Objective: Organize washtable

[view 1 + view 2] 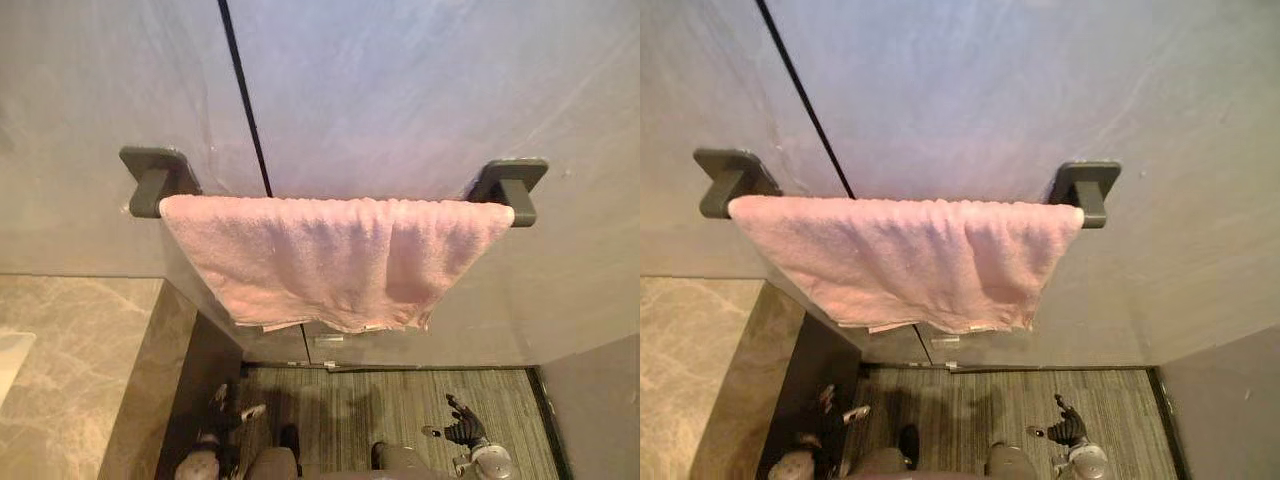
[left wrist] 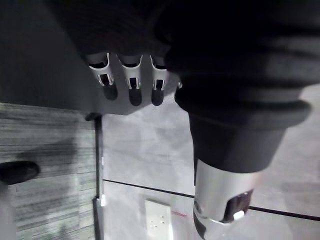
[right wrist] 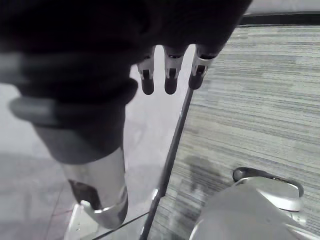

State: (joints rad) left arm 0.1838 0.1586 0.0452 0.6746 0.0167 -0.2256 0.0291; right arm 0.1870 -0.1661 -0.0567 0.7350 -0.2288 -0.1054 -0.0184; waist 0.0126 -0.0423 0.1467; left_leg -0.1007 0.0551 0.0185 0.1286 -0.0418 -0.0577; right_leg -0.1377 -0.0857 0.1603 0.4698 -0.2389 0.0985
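Observation:
A pink towel (image 1: 330, 255) hangs spread over a dark grey wall bar, between its left bracket (image 1: 155, 178) and right bracket (image 1: 512, 182). Its lower edge hangs uneven, longer toward the right. Both hands hang far below the towel, near the floor, and touch nothing. My left hand (image 1: 228, 408) is low beside the counter's side; in its wrist view the fingers (image 2: 131, 82) are straight and hold nothing. My right hand (image 1: 462, 426) is at the lower right with its fingers spread; in its wrist view the fingers (image 3: 169, 75) are relaxed and hold nothing.
A beige marble counter (image 1: 70, 370) fills the lower left, with a pale basin edge (image 1: 10, 362) at the far left. Grey stone wall panels with a dark vertical seam (image 1: 245, 100) stand behind the towel. A striped grey floor (image 1: 390, 400) lies below.

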